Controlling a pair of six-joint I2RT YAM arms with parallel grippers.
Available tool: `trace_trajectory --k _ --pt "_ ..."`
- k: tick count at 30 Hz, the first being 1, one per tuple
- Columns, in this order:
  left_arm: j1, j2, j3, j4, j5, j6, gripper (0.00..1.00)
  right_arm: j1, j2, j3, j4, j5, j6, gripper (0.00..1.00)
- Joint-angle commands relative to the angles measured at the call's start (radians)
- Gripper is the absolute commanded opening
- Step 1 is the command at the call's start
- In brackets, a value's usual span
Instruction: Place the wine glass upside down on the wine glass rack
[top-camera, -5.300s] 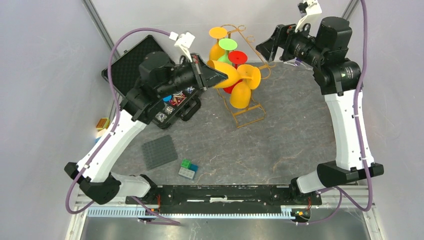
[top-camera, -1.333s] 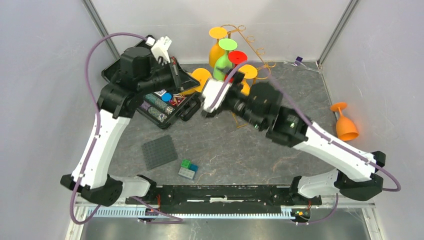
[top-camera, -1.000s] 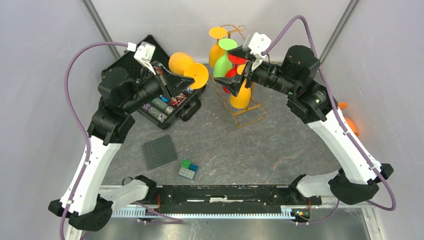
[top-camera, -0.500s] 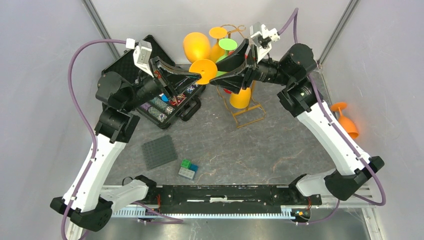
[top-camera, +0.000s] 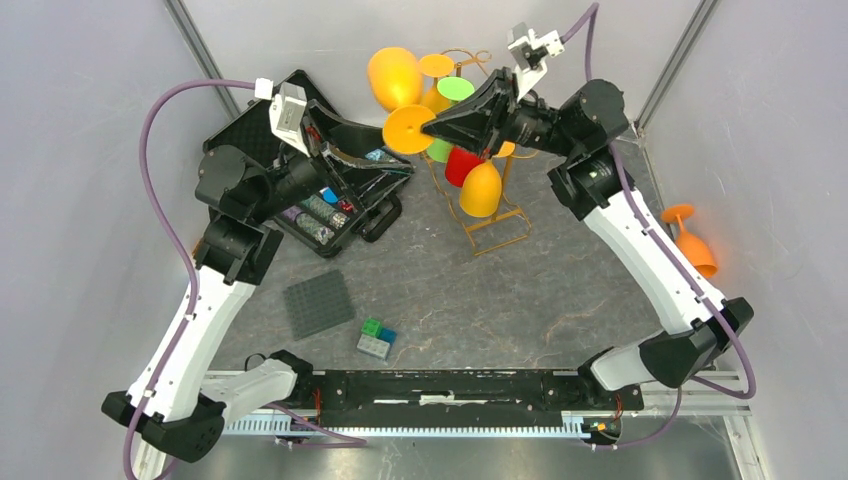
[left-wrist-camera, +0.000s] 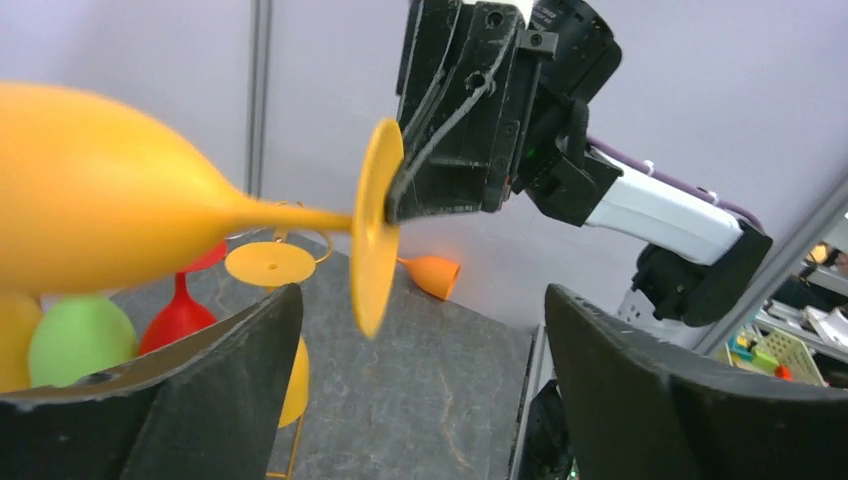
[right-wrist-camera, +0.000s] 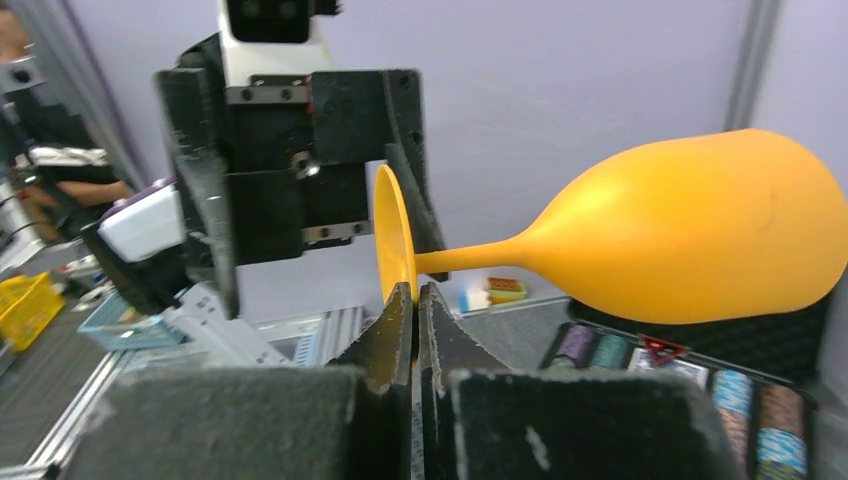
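Observation:
An orange wine glass (top-camera: 393, 78) hangs in the air on its side, just left of the gold wire wine glass rack (top-camera: 497, 215). My right gripper (top-camera: 428, 125) is shut on the rim of its round foot (right-wrist-camera: 392, 235); the bowl (right-wrist-camera: 690, 230) points away from the rack. My left gripper (top-camera: 400, 150) stands open beside the foot with nothing between its fingers (left-wrist-camera: 620, 390), facing the right gripper (left-wrist-camera: 400, 190). Green (top-camera: 455, 90), red (top-camera: 462, 165) and orange (top-camera: 481, 190) glasses hang upside down on the rack.
An open black case of poker chips (top-camera: 330, 205) lies under the left arm. A grey baseplate (top-camera: 318, 303) and a green and blue brick (top-camera: 376, 338) lie nearer the front. Another orange glass (top-camera: 690, 250) lies on its side at the right wall.
My right gripper has shut on the glass's foot. My left gripper has opened and let go of it. The glass has moved slightly up and back.

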Motion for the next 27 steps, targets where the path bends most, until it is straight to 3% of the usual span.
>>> trace_trajectory --k 1,11,15,27 --pt "0.000 -0.029 -0.016 -0.015 -0.090 0.064 0.98 -0.083 0.000 0.081 0.002 0.104 -0.031 0.00" --pt "0.000 -0.040 -0.049 -0.097 -0.120 0.101 1.00 -0.400 0.092 0.149 -0.063 0.308 0.204 0.00" --pt "0.000 -0.044 -0.054 -0.092 -0.118 0.079 0.99 -0.489 0.129 0.079 0.034 0.317 0.354 0.00" --pt "-0.004 -0.037 -0.054 -0.091 -0.100 0.018 0.95 -0.607 0.390 0.151 0.038 0.247 0.628 0.00"
